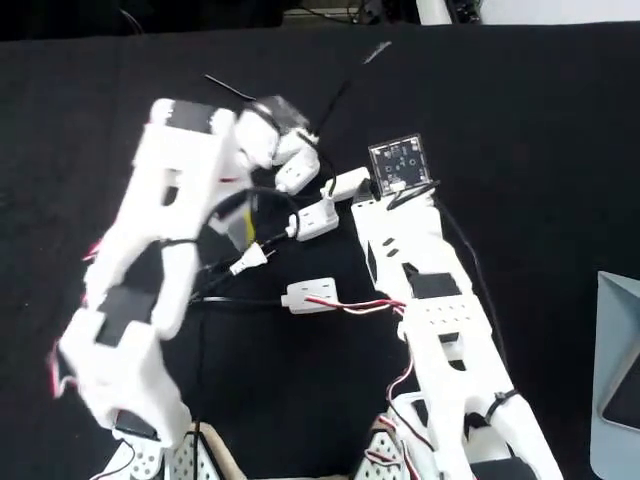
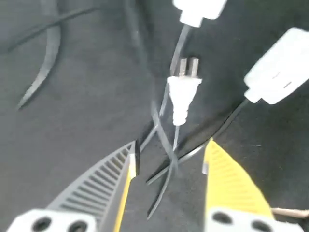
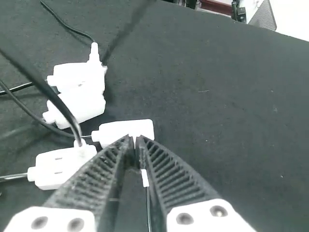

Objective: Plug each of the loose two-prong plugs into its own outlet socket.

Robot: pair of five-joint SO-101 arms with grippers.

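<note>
Your small white two-prong plug (image 2: 183,92) lies loose on the black cloth counter (image 2: 87,106), just ahead of the left pincer (image 2: 171,149), which is spread wide. The right pincer (image 3: 134,141) is clenched on nothing, just beside a white outlet socket block (image 3: 126,131). I judge this plug's insertion is not yet begun.

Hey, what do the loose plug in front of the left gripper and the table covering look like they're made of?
Two-prong plug: the white body looks like smooth moulded plastic with a slight sheen. Its prongs look like dull brownish metal. Table covering: probably black cloth, since it is matte, shows no glare and has specks of lint.
</note>
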